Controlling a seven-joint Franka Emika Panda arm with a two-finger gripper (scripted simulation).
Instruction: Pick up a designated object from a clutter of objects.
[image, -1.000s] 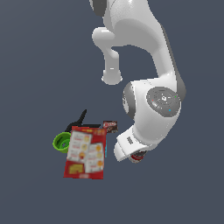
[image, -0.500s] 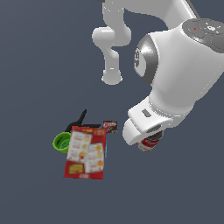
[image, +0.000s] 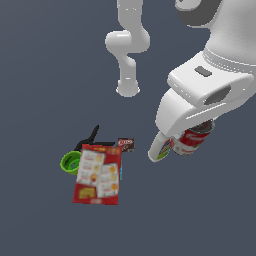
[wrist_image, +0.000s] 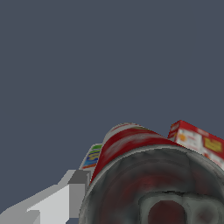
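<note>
Red can (wrist_image: 144, 175) sits between the gripper (wrist_image: 131, 210) jaws, beside white bottle (image: 161, 148).

I take the large flat red box (image: 98, 174) as landmark: green bowl (image: 69, 163) touches its exterior-view left edge, black tool (image: 88, 139) and small dark packet (image: 125, 144) lie behind it, white bottle (image: 161, 148) and short red-and-white can (image: 192, 139) well off to its exterior-view right.

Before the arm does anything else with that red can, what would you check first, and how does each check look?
1. Right target: the can sits under the end effector, not the bottle. Ok.
2. Grip closed on the can: fingertips hidden in the exterior view. Cannot tell.
3. Can clear of the bottle: they overlap in the exterior view. Cannot tell.
4. Red box, green bowl and packet away from the arm. Ok.
5. Can lifted off the floor: no clear gap visible. Cannot tell.
</note>
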